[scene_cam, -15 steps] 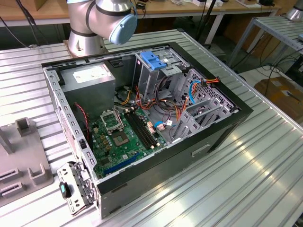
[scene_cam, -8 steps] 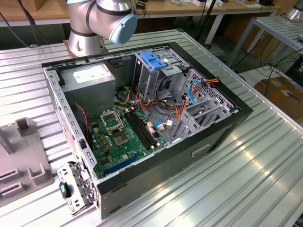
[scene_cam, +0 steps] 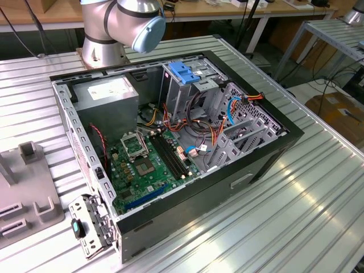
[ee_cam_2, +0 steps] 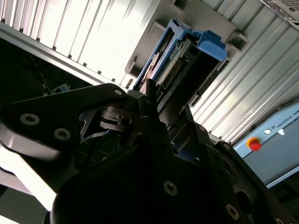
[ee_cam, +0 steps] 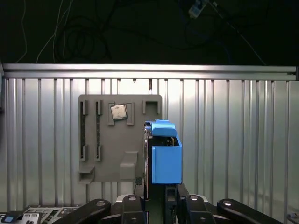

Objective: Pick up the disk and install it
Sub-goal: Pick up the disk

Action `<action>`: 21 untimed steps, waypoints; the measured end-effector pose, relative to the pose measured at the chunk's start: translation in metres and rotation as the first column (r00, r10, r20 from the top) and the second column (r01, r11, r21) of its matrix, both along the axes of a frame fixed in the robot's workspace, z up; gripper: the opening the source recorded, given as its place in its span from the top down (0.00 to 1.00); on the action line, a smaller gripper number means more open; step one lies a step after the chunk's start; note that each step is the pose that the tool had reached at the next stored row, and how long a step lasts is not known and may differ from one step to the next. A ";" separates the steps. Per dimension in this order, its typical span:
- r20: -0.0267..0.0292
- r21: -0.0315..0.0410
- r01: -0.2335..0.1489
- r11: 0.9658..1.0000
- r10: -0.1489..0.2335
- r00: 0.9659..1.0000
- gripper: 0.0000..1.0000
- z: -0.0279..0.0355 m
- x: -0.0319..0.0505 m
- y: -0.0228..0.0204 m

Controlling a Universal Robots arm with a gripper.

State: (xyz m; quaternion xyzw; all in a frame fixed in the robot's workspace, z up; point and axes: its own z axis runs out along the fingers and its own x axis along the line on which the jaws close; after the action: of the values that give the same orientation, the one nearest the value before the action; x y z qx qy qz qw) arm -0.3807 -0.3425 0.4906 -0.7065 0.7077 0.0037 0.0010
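The disk (ee_cam: 166, 158) is a slab in a bright blue carrier, standing on edge between the black fingers of my gripper (ee_cam: 156, 189), which looks shut on its near end. In the second wrist view the disk (ee_cam_2: 182, 60) juts out past the gripper (ee_cam_2: 159, 100), with the blue rail at its far end. It hangs over the right edge of a grey fixture plate (ee_cam: 107, 149) on the ridged metal table. In the exterior view the open computer case (scene_cam: 170, 142) lies on the table, and the arm's base (scene_cam: 108, 28) stands behind it.
A metal drive cage with a blue latch (scene_cam: 185, 71) rises inside the case among coloured cables. The fixture plate (scene_cam: 23, 193) sits at the exterior view's left and carries a small chip (ee_cam: 118, 112). A grey box with a red button (ee_cam_2: 254, 145) lies beside the table.
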 end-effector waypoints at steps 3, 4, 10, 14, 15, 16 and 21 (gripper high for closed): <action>0.000 0.000 0.000 1.000 0.000 1.000 0.65 0.0000 0.0055 0.0000; 0.000 0.000 0.000 1.000 0.000 1.000 0.65 0.0000 0.0092 0.0000; 0.000 0.000 0.000 1.000 0.000 1.000 0.65 0.0000 0.0282 0.0000; 0.000 0.000 0.000 1.000 0.000 1.000 0.65 -0.0001 0.0442 0.0000; 0.000 0.000 0.000 1.000 0.000 1.000 0.65 -0.0001 0.0466 0.0000; 0.000 0.000 0.000 1.000 0.000 1.000 0.65 0.0000 0.0496 0.0000; 0.000 0.000 0.000 1.000 0.000 1.000 0.65 0.0000 0.0637 0.0000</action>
State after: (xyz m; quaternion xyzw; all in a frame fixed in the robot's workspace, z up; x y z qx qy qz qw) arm -0.3170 -0.3425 0.4906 -0.7065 0.7077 0.0037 0.0010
